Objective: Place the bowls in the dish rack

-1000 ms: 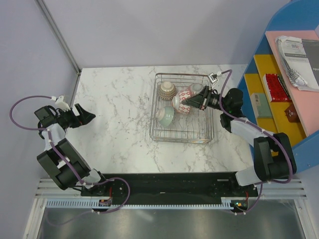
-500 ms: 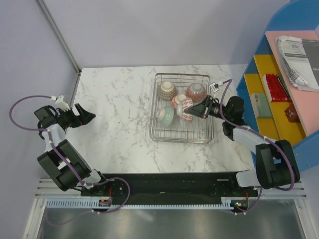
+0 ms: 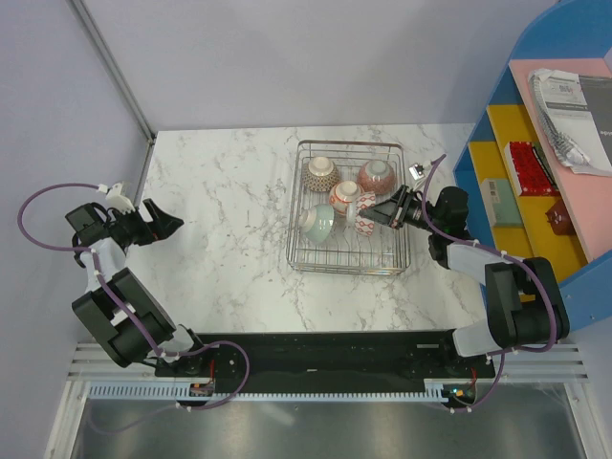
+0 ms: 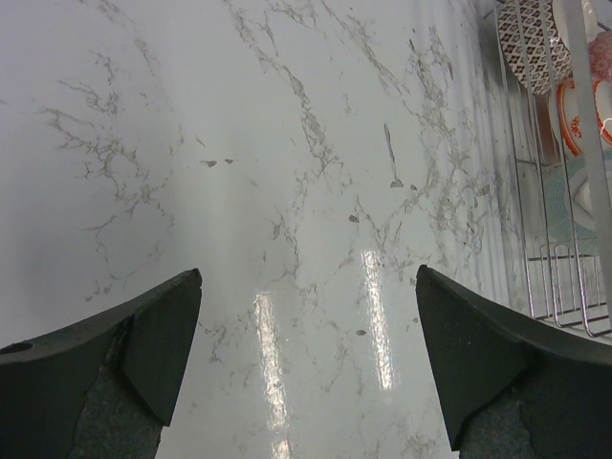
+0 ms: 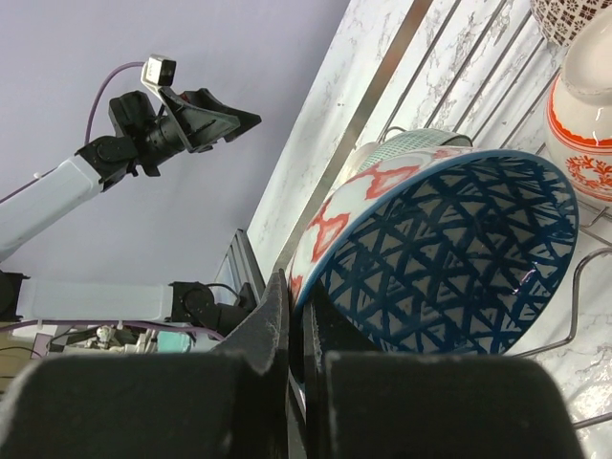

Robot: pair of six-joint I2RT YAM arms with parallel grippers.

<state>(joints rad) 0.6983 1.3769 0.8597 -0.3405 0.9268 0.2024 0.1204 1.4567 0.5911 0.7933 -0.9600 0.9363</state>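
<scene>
Found the red-and-blue bowl (image 5: 449,258) tipped on edge in the near right part of the dish rack (image 3: 349,143), down among the tines and close beside a pale green bowl (image 3: 316,224). Could not tell whether already resting on the wires or only hanging just above them. Pinched at the rim by the right gripper (image 3: 387,212), narrowed tight onto the ceramic wall. Counted three more bowls farther back in the rack: a brown-patterned bowl (image 3: 321,172), a reddish bowl (image 3: 378,176) turned base-up, and an orange-and-white bowl (image 3: 344,196) between those and the green one. Saw no bowl out on the marble table (image 3: 220,210) from overhead. Judged the loading nearly finished, with only the seating and release of this last bowl left, as far as shown. Noted the left gripper (image 3: 163,222) spread wide, holding nothing, well apart over the table's left side.
</scene>
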